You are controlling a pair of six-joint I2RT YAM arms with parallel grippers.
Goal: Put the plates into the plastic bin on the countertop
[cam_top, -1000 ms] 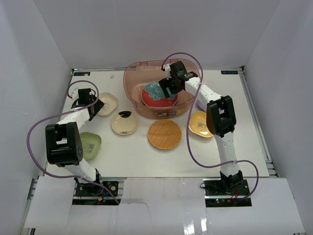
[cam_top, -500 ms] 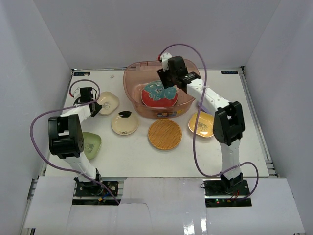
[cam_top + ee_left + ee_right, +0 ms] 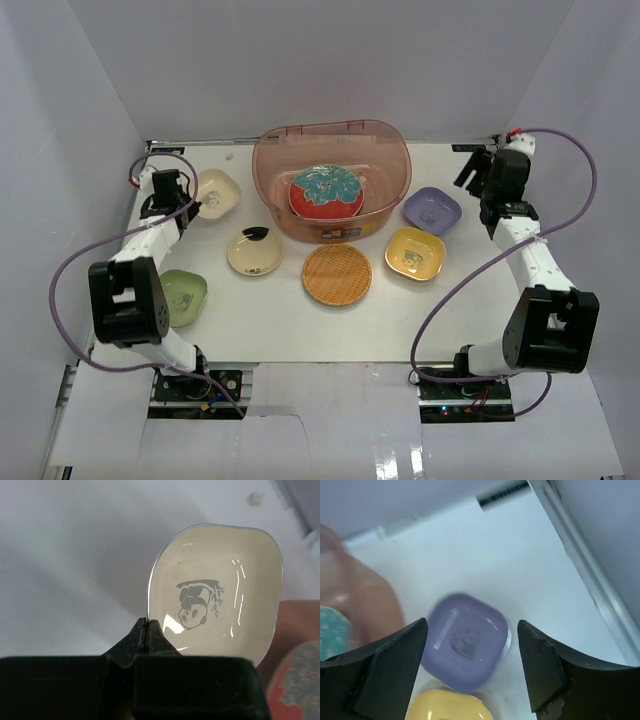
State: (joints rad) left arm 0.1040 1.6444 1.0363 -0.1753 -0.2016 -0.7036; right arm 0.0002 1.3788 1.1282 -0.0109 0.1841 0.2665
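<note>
The top camera looked down from behind the arm bases (image 3: 185, 380) over the whole surface (image 3: 300, 320). The left wrist camera sat close over the cream square plate (image 3: 220, 590), and the right wrist camera sat above the purple plate (image 3: 465, 640). The top view showed both plates.

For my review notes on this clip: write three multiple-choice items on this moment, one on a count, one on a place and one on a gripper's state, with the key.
1. How many plates lie on the countertop, outside the plastic bin?
A. four
B. eight
C. six

2. Where is the red plate?
A. in the plastic bin
B. on the countertop
C. in a gripper

3. The right gripper is:
A. shut on a plate
B. open and empty
C. out of every view

Key:
1. C: the top view shows six plates spread round the bin.
2. A: it shows through the bin's open top.
3. B: the right wrist view shows it wide open above the purple plate, gripping nothing.
</note>
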